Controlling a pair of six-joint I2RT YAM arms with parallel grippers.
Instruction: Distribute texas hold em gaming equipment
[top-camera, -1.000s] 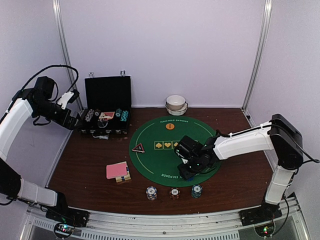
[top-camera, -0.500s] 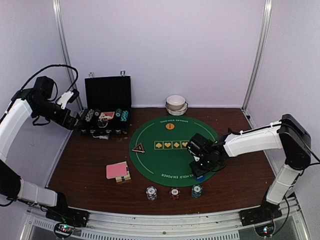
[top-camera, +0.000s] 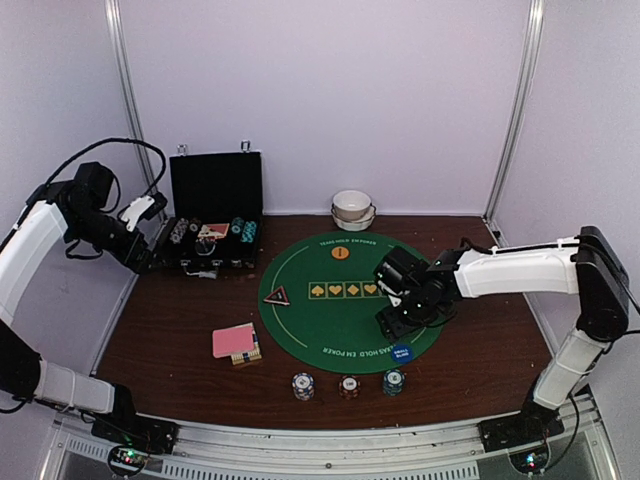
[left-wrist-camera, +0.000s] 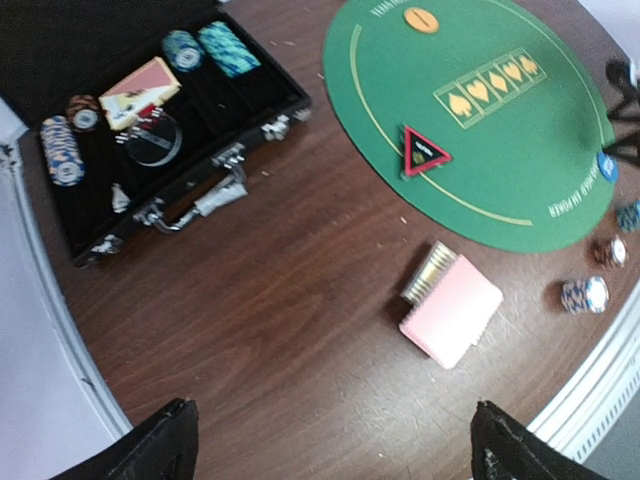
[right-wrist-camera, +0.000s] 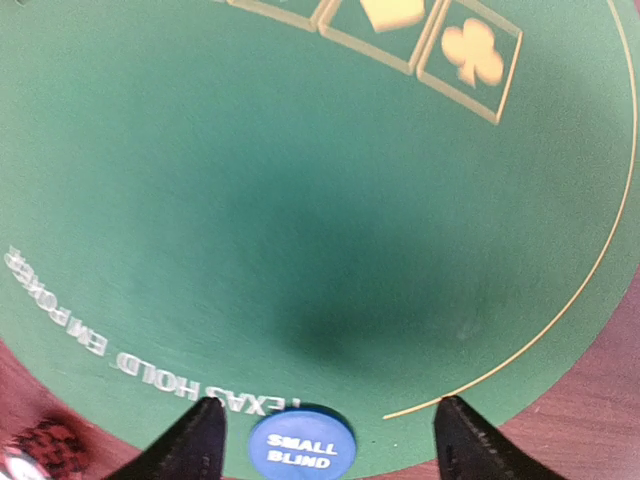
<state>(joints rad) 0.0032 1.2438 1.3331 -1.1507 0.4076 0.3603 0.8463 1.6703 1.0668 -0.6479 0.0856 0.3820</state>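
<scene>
A round green felt mat (top-camera: 320, 320) printed with card suits is seen in the middle of the brown wooden table (top-camera: 180, 330), and three marker buttons lie on it: a small orange round button (top-camera: 340, 253) at the far edge, a red triangular button (top-camera: 276, 295) at the left edge, and a blue round button marked "small blind" (right-wrist-camera: 301, 450) at the near right edge, beside the mat's lettering. The right gripper (right-wrist-camera: 330, 400) is held just above that blue button with its fingers spread wide. Nothing is gripped between them, and the button lies flat on the felt in the gap, apart from both fingers. The left gripper (left-wrist-camera: 332, 405) is fully spread and empty, and is held over the table's left side near the black hinged case (top-camera: 215, 190). Three short stacks of striped poker chips (top-camera: 348, 385) are lined up on the wood just in front of the mat, and a pile of pink-backed playing cards (top-camera: 233, 340) is set to the mat's left. The marker placement may be judged done. More chips can be seen inside the case, and no cards are dealt out, so roughly half of the distributing is judged to be left.
</scene>
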